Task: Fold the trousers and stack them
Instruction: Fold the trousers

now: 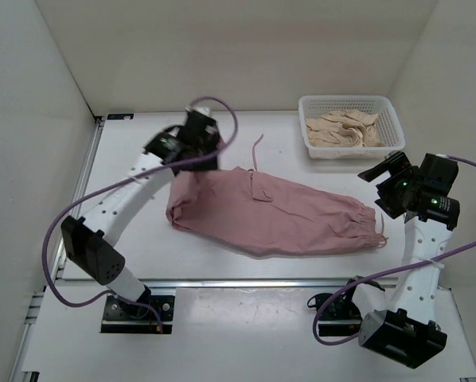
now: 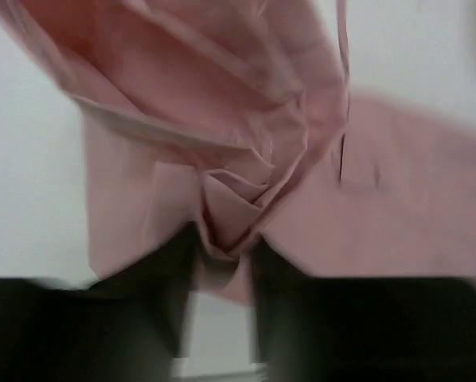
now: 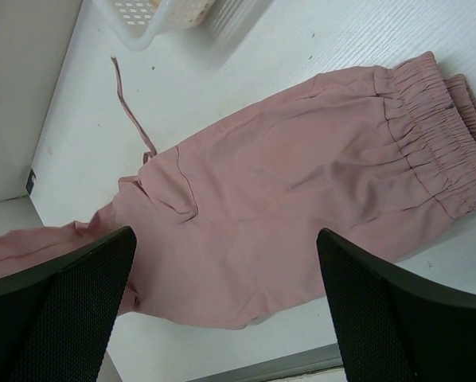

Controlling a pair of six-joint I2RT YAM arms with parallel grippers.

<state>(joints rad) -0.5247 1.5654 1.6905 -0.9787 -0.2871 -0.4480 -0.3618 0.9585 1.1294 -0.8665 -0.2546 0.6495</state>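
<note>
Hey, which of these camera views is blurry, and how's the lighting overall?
Left wrist view: blurred throughout, the trousers smeared and the left pincer a dark, soft shape. Right wrist view: sharp, their folds readable, the right pincer crisp. Top external view: evenly lit, only faint shadows, no glare.

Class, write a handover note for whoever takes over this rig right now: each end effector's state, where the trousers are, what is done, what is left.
Left end effector: half open and opening, at the trousers' bunched left end.
Right end effector: open above the gathered end, holding nothing.
Trousers lie stretched across the table; beige garments sit in the basket.
Done: laid out long.
Left: fold across, then stack.
</note>
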